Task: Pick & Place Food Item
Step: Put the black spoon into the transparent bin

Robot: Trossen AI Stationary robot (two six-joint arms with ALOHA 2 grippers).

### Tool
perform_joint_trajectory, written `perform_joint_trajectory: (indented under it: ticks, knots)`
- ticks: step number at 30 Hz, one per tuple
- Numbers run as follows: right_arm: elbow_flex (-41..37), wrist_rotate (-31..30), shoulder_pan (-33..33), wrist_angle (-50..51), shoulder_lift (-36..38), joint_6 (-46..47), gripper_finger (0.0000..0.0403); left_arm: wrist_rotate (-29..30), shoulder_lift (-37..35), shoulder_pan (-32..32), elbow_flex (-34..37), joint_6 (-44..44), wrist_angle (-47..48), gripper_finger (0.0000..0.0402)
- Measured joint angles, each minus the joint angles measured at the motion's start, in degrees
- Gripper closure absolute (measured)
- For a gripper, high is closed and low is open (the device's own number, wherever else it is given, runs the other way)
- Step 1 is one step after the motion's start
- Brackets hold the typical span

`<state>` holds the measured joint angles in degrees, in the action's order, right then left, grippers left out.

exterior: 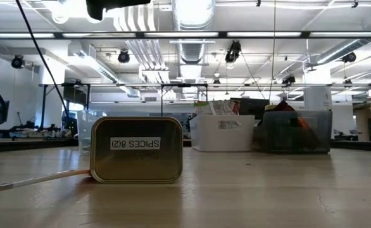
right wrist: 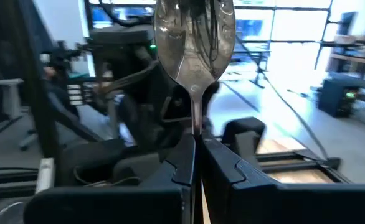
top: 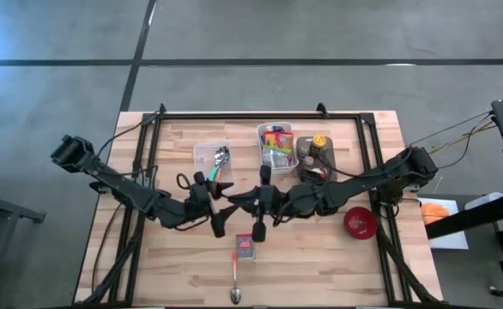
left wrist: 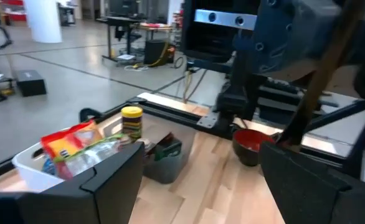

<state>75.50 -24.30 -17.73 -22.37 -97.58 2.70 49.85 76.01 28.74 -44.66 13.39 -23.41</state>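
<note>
My right gripper (right wrist: 197,140) (top: 250,204) is shut on a silver spoon (right wrist: 195,37) above the middle of the table. My left gripper (left wrist: 201,186) (top: 221,206) hangs just to its left, open, with nothing between its fingers. The food lies beyond them at the far side. A white bin (top: 276,144) (left wrist: 27,168) holds snack packets (left wrist: 76,146). A yellow-lidded jar (top: 318,142) (left wrist: 131,119) stands in a grey bin (top: 312,159) (left wrist: 164,160). A flat spice tin (top: 245,247) (exterior: 137,149) lies on the table near the front. My right gripper pinches the spoon's thin handle (right wrist: 196,121) between its two shut fingers, a short way below the bowl. The bowl (right wrist: 195,43) stands out beyond the fingertips. The spoon is lifted clear of the table, and the fingers hide the rest of the handle.
A red bowl (top: 360,221) (left wrist: 251,142) sits at the right. A clear tub (top: 207,153) stands at the far left of centre, with spoons in it. Another spoon (top: 236,283) (exterior: 33,180) lies by the tin at the near edge.
</note>
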Motion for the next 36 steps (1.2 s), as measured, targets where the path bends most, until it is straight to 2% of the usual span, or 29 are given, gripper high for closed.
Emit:
perform_joint_trajectory:
  ticks: [4,9,14,19,23,29,33,36]
  knots:
    - [-0.2,2.5,0.0,-1.8,-0.3,0.0,0.0395,-4.0,0.0,0.0,0.0,-2.5,-1.8,0.0088]
    - [-0.3,3.1,0.0,-2.0,-0.5,-0.2,0.0395,-10.9,-0.1,-0.1,0.0,-4.0,-2.5,0.012]
    - [-0.3,3.4,0.0,-1.7,-0.5,-0.6,0.0395,-13.1,-0.2,0.1,0.0,-4.8,-1.8,0.0151]
    - [-0.3,3.8,-0.2,-1.7,-0.4,-0.4,0.0395,-13.0,-0.2,0.0,0.0,-4.6,-0.8,0.0157]
    - [-0.3,3.7,-0.2,-1.7,-0.4,0.0,0.0395,-12.3,-0.2,0.1,0.0,-3.6,-0.8,0.0141]
    - [-0.3,3.8,-0.5,-2.2,-0.4,0.0,0.0395,-12.2,-0.2,0.0,0.0,-2.9,-1.3,0.0079]
    - [-0.3,4.5,-0.4,-4.1,-0.6,0.1,0.0395,-11.9,-0.2,-0.1,0.0,-3.7,-4.8,0.0043]
    - [-0.3,5.4,-0.5,-4.6,-0.8,0.3,0.0395,-12.2,-0.1,-0.1,0.0,-5.3,-7.6,0.0033]
